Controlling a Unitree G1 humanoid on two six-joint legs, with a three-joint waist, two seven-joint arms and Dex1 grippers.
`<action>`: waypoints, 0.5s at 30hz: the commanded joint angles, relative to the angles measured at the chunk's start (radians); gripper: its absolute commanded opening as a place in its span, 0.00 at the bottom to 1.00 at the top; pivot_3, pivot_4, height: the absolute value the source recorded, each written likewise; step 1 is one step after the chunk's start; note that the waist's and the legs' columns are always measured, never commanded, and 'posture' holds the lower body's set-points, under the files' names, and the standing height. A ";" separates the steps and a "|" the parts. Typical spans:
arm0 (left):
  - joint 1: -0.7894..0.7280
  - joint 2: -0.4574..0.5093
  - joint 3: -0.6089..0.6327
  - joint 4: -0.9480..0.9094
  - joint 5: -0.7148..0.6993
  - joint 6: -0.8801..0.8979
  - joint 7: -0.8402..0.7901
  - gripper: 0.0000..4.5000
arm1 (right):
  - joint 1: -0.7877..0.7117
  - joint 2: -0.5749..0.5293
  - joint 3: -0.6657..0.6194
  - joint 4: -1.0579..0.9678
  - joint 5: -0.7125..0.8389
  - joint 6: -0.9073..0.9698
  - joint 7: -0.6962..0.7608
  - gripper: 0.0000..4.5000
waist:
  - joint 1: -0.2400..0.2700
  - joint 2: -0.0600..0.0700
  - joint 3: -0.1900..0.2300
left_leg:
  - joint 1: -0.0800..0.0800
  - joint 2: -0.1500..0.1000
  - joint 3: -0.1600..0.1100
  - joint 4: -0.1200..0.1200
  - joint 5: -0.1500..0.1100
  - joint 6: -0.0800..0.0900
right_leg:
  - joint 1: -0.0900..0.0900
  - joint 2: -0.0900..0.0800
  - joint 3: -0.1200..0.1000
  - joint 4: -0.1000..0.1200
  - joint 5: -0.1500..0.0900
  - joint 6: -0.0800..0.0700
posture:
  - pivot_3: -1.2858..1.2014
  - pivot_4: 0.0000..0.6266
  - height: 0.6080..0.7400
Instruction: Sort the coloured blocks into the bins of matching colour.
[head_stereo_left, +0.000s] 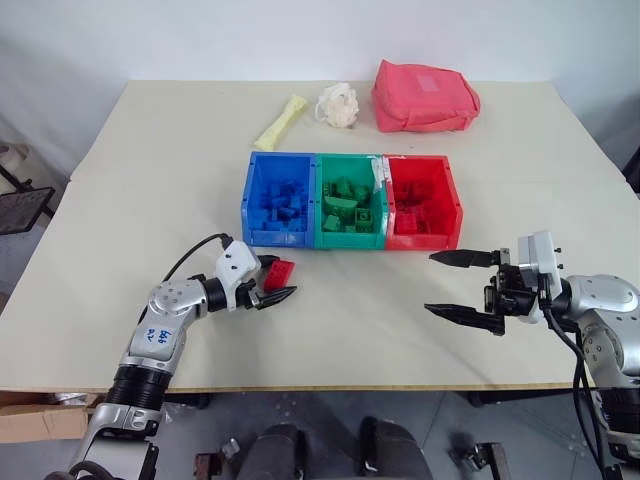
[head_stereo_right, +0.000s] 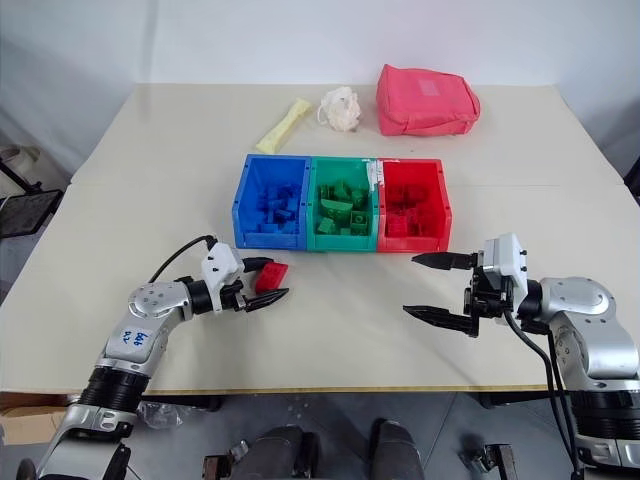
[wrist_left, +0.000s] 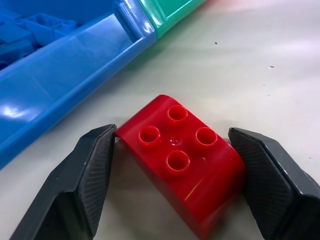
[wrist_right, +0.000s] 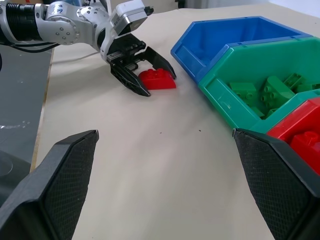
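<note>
Since the red block (wrist_left: 182, 160) sits between my left jaws (head_stereo_left: 277, 281), both fingers touching, clamped, near-left of the bins (head_stereo_left: 350, 236), left arm takes it; right jaws (head_stereo_left: 463, 286) wide, empty.

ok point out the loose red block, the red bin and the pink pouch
red block (wrist_left: 182, 150): left wrist view, studded top
red bin (head_stereo_left: 424, 243): left eye view, front wall
pink pouch (head_stereo_left: 425, 97): left eye view, top panel

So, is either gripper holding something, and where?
Yes: the left gripper holds the red block on its two sides, fingers touching. The right gripper is open, empty.
</note>
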 joint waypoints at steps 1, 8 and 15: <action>-0.015 -0.024 -0.019 -0.104 -0.027 0.028 -0.007 0.74 | 0.008 -0.013 -0.052 -0.016 0.017 -0.022 -0.004 1.00 | 0.001 0.000 0.000 | 0.000 0.000 0.000 0.000 0.000 0.000 | 0.000 0.000 0.000 0.000 0.000 0.000 | 0.52 0.24 1.00; -0.081 -0.131 -0.070 -0.172 -0.045 0.076 0.007 0.74 | 0.021 0.004 -0.101 -0.037 0.032 -0.013 -0.057 1.00 | 0.004 0.000 0.000 | -0.001 -0.001 0.000 0.001 0.000 0.000 | 0.000 0.000 0.000 0.000 0.000 0.000 | 0.52 0.24 1.00; -0.264 -0.319 -0.129 0.003 0.003 -0.034 0.064 0.74 | 0.076 0.000 -0.175 -0.097 0.055 -0.004 -0.130 1.00 | 0.026 -0.001 0.000 | -0.001 -0.002 0.000 0.001 0.001 0.002 | 0.001 -0.001 0.000 -0.001 0.001 0.001 | 0.52 0.24 1.00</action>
